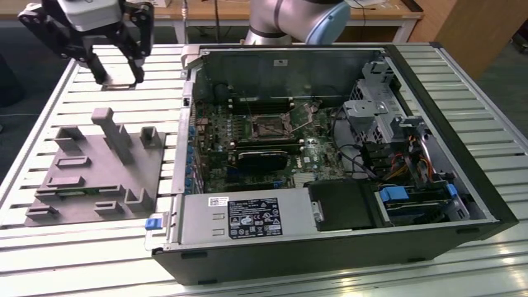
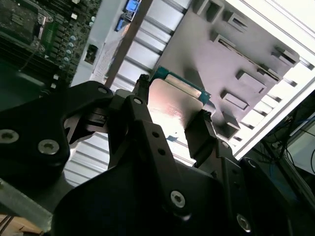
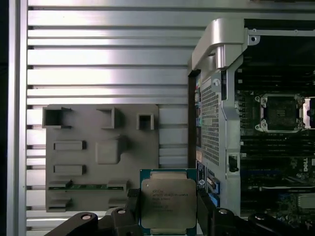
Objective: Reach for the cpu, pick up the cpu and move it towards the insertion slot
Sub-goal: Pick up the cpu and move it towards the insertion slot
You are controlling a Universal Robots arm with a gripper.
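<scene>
Black end effector (image 3: 169, 216) grips the cpu (image 3: 169, 201) by its edges, lower edge hidden.

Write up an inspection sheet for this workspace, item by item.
Surface: slatted aluminium table, bare between fixtures.
Job's things: cpu held in the gripper, raised over the table near the grey fixture plate; insertion slot on the motherboard in the open computer case, unoccupied.
Clutter: power supply and drive cage inside the case.
Grippers: gripper shut on the cpu's edges, apart from the slot.
Cables: bundled wires inside the case at the exterior view's right.
Surroundings: wooden furniture behind the table.
</scene>
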